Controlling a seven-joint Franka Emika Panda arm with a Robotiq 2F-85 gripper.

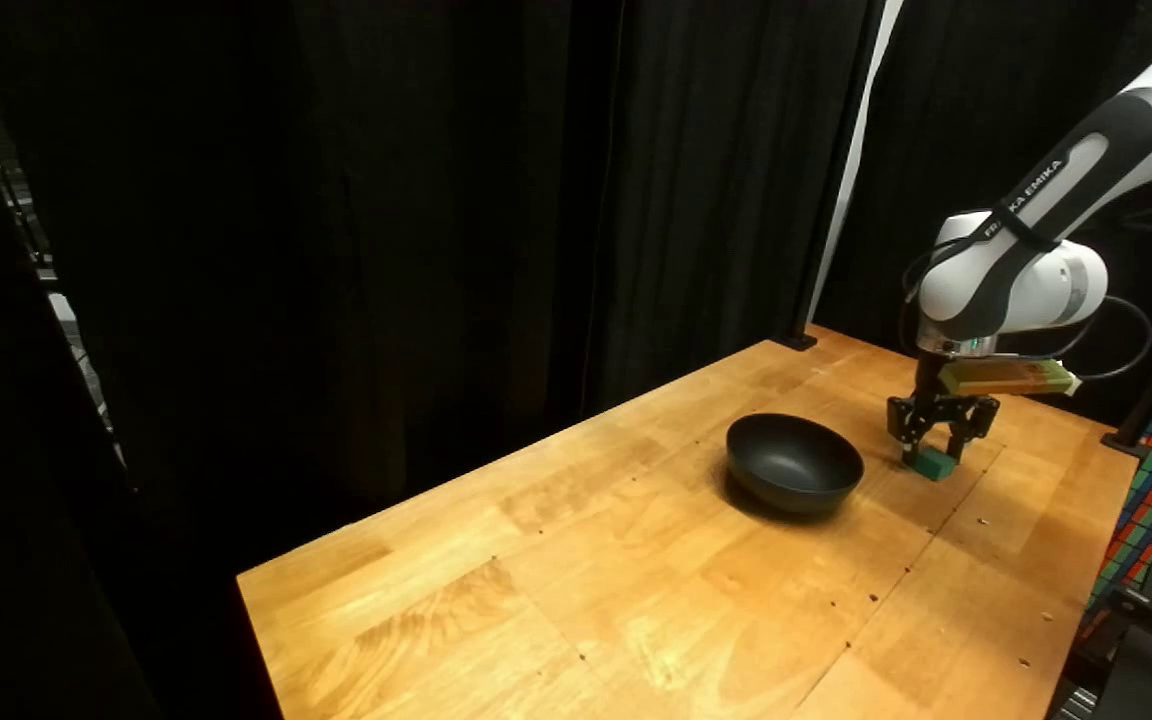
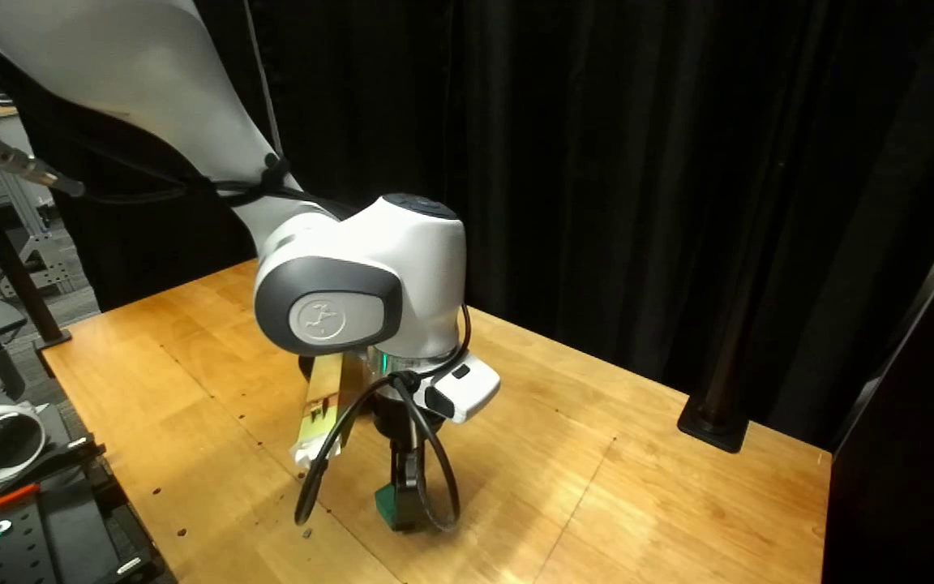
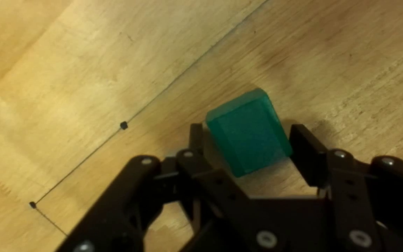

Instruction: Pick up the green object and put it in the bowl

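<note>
Block (image 1: 934,464) on table (image 1: 686,580), near bowl (image 1: 794,464)

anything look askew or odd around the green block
Yes, mildly: in the wrist view the green block sits askew within the open gripper, its sides turned relative to the fingers rather than squared up. I see no spill or damage.

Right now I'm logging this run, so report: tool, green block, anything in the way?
Tool low, jaws open around green block. Block on table, looks skewed between jaws, may twist on closing. Bowl nearby; nothing seen in the way.
</note>
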